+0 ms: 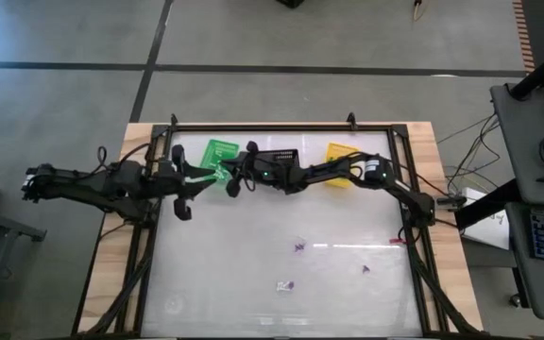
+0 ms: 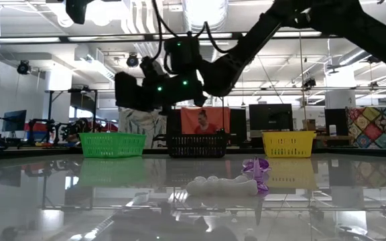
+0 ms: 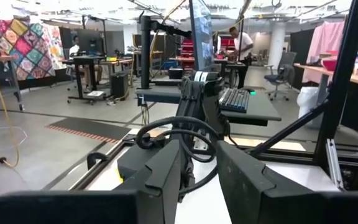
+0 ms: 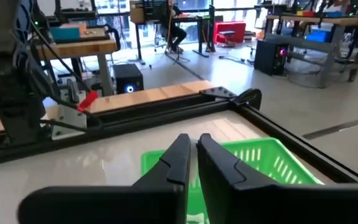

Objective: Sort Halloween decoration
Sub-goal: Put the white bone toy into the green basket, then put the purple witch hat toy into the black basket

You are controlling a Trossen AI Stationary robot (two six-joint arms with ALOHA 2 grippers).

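Right hand (image 4: 191, 158), fingers pressed together and empty, hangs above green basket (image 1: 221, 152). Left hand (image 3: 197, 171) narrowly parted, empty. Trinkets (image 1: 286, 284) on desk (image 1: 225, 274).

Overhead and table-level views, perhaps sharing baskets (image 1: 221, 151)

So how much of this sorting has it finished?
Hard to say what is done: the contents of the black basket don't show. Right now the right gripper hangs over the green basket, fingers nearly shut, nothing visibly held. Left: several tiny purple trinkets and a white trinket on the table.
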